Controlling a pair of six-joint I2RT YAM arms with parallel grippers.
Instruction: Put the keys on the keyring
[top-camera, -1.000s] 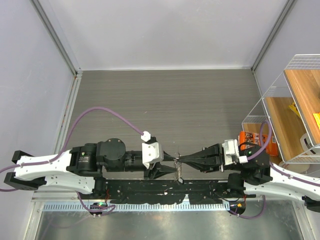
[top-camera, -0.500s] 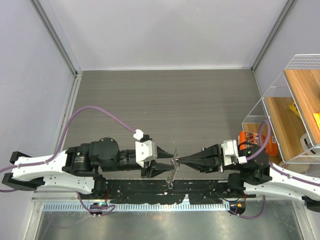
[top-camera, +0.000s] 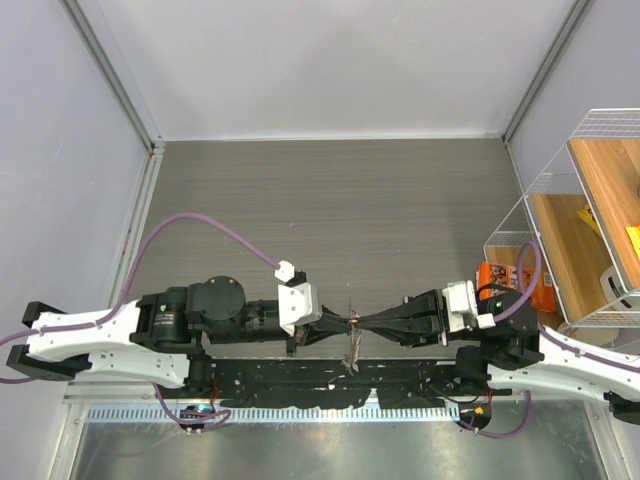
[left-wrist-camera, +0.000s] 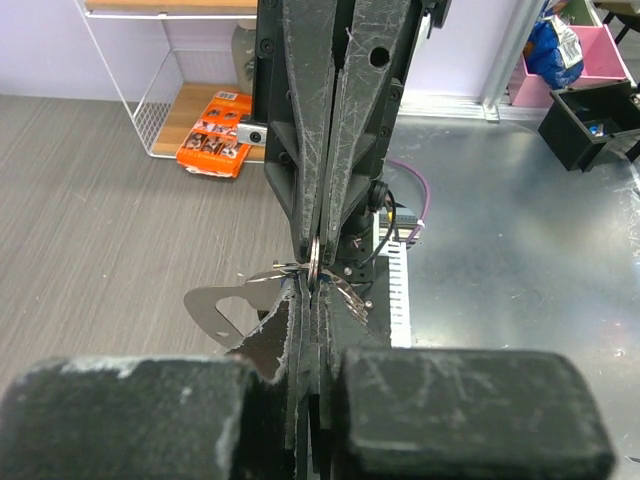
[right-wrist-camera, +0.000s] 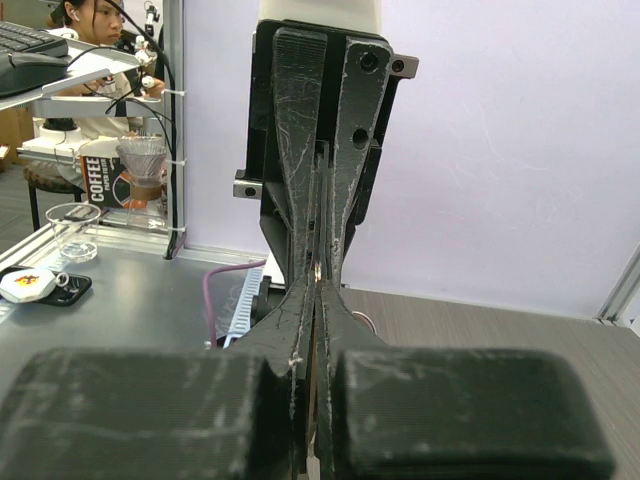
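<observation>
My two grippers meet tip to tip over the table's near edge. Between the tips is the keyring (top-camera: 352, 325), a thin silvery loop seen edge-on in the left wrist view (left-wrist-camera: 314, 262). The left gripper (top-camera: 345, 321) (left-wrist-camera: 312, 286) is shut on its near side. The right gripper (top-camera: 361, 321) (right-wrist-camera: 320, 287) is shut on the opposite side; only a metal glint of the keyring (right-wrist-camera: 318, 268) shows between its fingers. Flat silvery keys (left-wrist-camera: 212, 310) fan out to both sides of the ring and hang below it (top-camera: 351, 350). I see no coloured heads.
An orange packet (top-camera: 497, 279) (left-wrist-camera: 213, 146) lies on a low wooden shelf by the right arm's wrist. A white wire rack with wooden shelves (top-camera: 575, 215) stands at the right edge. A black rail (top-camera: 330, 385) and a metal bench (left-wrist-camera: 520, 250) run along the near side.
The left gripper's jaws stood apart around the ring half a second ago; now they have shut on it. The hanging keys have swung slightly. The right gripper has held still.
</observation>
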